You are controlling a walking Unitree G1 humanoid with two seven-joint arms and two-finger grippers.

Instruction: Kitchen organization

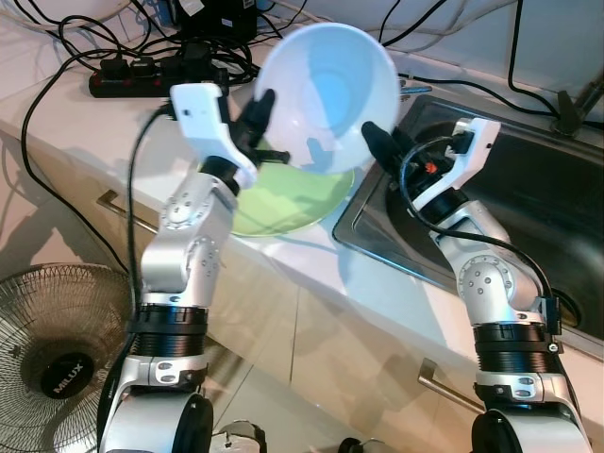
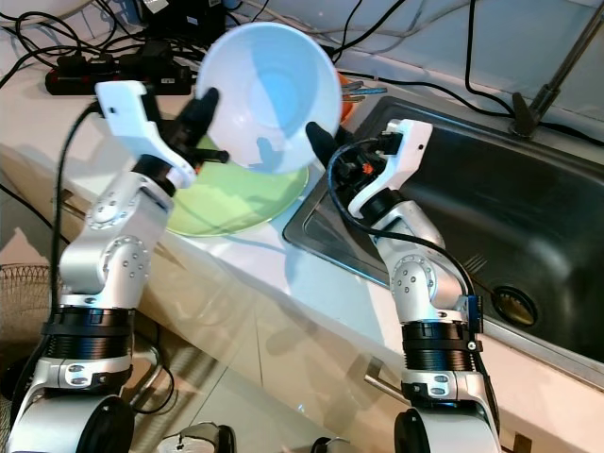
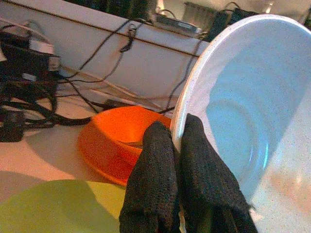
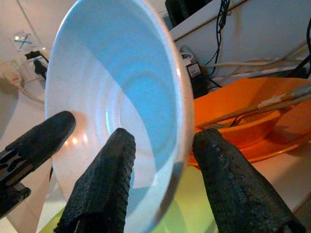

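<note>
Two bowls and a plate were in view: one pale blue bowl (image 1: 326, 94), one light green plate (image 1: 288, 200) and one orange bowl (image 3: 116, 141). The blue bowl was held tilted in the air above the green plate, which sat on the white counter (image 1: 57, 104) just beside the steel sink (image 2: 491, 226). The left gripper (image 3: 179, 145) pinched the blue bowl's rim tightly between its textured fingers. The right gripper (image 4: 163, 160) straddled the opposite rim, fingers spread wider, one inside and one outside. The orange bowl, behind the green plate, held chopsticks (image 4: 252, 110).
</note>
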